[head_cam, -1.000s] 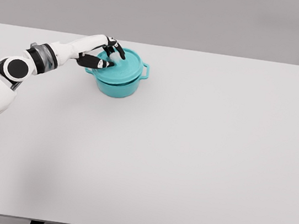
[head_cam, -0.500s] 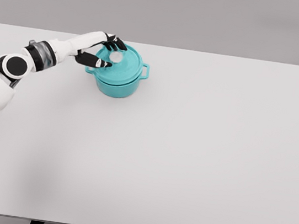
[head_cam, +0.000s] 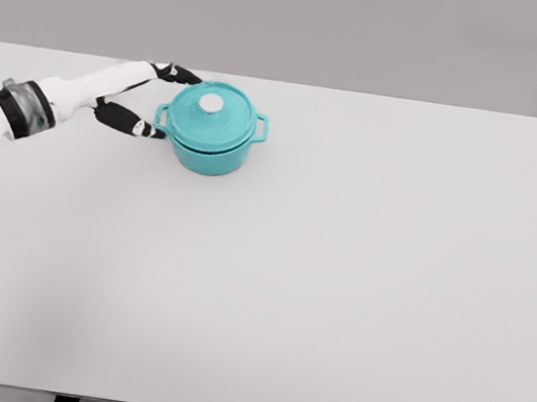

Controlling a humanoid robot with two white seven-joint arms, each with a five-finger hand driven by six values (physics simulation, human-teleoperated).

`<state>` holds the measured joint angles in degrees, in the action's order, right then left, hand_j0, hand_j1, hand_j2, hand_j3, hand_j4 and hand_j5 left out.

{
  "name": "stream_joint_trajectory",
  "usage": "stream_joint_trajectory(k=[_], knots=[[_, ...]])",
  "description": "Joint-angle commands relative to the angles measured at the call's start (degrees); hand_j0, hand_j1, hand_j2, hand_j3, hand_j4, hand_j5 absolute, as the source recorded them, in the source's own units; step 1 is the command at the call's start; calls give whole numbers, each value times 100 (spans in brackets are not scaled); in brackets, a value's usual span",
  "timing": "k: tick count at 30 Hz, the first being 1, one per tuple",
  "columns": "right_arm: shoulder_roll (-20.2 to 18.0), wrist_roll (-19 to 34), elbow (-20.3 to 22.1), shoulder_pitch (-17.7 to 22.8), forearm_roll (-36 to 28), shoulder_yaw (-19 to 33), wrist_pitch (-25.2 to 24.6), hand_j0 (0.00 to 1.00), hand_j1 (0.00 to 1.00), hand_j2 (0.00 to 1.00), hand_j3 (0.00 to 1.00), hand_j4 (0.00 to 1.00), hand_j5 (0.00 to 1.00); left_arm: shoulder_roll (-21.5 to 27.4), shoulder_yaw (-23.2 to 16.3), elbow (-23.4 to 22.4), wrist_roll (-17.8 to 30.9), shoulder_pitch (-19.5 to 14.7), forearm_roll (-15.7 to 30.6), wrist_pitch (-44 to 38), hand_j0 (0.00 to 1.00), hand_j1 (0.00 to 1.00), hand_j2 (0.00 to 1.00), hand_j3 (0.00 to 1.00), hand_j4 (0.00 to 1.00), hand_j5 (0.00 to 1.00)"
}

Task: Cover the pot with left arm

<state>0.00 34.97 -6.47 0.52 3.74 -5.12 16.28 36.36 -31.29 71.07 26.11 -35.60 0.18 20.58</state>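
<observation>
A teal pot (head_cam: 214, 149) with two side handles stands on the white table (head_cam: 339, 271) at the back left. Its teal lid (head_cam: 210, 116) with a pale round knob (head_cam: 211, 103) sits on top of it, level. My left hand (head_cam: 158, 101) is just left of the pot, fingers spread and holding nothing. The black thumb tip lies near the pot's left handle and the other fingers (head_cam: 180, 75) reach along the lid's far left rim. The left arm comes in from the left edge.
The left hand has let go of the lid knob and drawn back to the left, off the lid. The lid stays on the pot.
</observation>
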Motion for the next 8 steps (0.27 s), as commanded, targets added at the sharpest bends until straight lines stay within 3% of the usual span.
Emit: stream_joint_trajectory(k=[1,2,4,8], knots=[[0,3,-3,0,4,2,7,100,100,100,100,100,100,960,368,934,280,70,790,350,100,100,100,100,100,100],[0,3,6,0,4,2,7,100,100,100,100,100,100,1198,640,996,500,299,834,675,100,100,100,100,100,100],[0,3,6,0,4,2,7,100,100,100,100,100,100,1497,1458,891,694,1134,826,1442,100,100,100,100,100,100],[0,3,-3,0,4,2,7,100,100,100,100,100,100,1585,1635,557,702,1354,808,1442,100,100,100,100,100,100]])
